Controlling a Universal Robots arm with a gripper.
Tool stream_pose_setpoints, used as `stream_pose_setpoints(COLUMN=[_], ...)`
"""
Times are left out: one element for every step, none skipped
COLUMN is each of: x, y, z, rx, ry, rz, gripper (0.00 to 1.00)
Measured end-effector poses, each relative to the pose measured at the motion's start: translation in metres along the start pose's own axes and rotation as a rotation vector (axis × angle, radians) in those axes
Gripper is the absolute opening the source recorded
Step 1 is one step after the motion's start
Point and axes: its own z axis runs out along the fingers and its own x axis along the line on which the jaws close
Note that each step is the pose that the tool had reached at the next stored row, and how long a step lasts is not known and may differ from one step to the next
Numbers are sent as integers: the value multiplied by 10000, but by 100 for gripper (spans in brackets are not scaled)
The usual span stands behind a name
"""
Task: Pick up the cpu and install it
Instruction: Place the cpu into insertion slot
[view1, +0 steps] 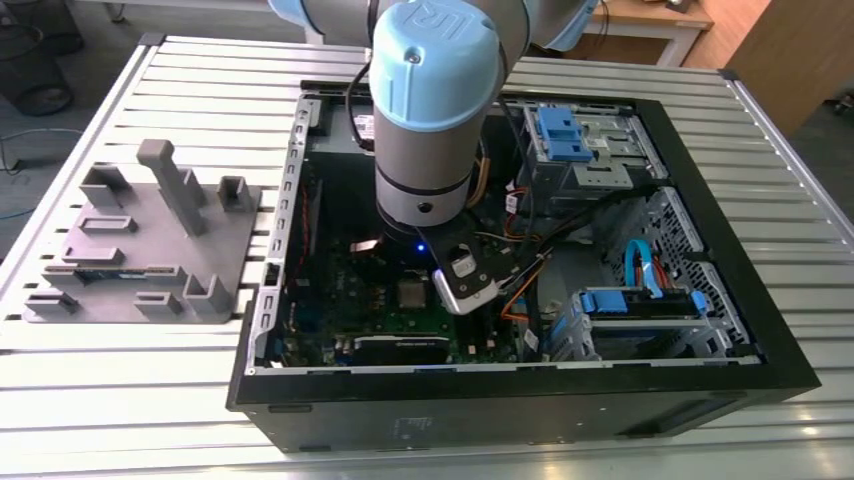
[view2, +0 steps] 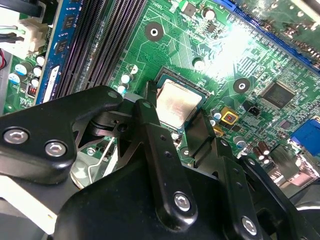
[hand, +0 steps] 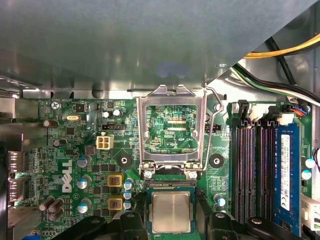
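Note:
The cpu (hand: 171, 212), a small silver square, lies flat in its dark socket on the green motherboard (hand: 75, 150); in the second wrist view the cpu (view2: 177, 102) shows between my black fingers (view2: 150, 120). My gripper (hand: 171, 223) straddles the chip, its fingers against the chip's edges, part open. The silver retention frame (hand: 172, 127) stands flipped back from the socket. In the exterior view the arm reaches down into the open computer case (view1: 747, 330), with the gripper (view1: 461, 285) over the motherboard.
Black memory slots (hand: 250, 165) and a blue memory stick (hand: 285, 170) run beside the socket. Cables (hand: 280, 85) hang near the case wall. A grey parts fixture (view1: 134, 250) sits on the slatted table at the exterior view's left. Drive cages (view1: 587, 150) line the case.

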Motion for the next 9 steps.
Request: stream_pose_setpoints(x=[0,0,0,0,0,0,0,0,0], y=[0,0,0,0,0,0,0,0,0], z=[0,1,1,1,0,0,-1,-7,-21], rx=[1,0,0,1,2,3,5,7,6], ry=[0,-1,-1,-1,0,0,0,1,1], rz=[0,0,0,0,0,0,0,-1,0], gripper=[47,47,48,48,54,54,54,54,54])
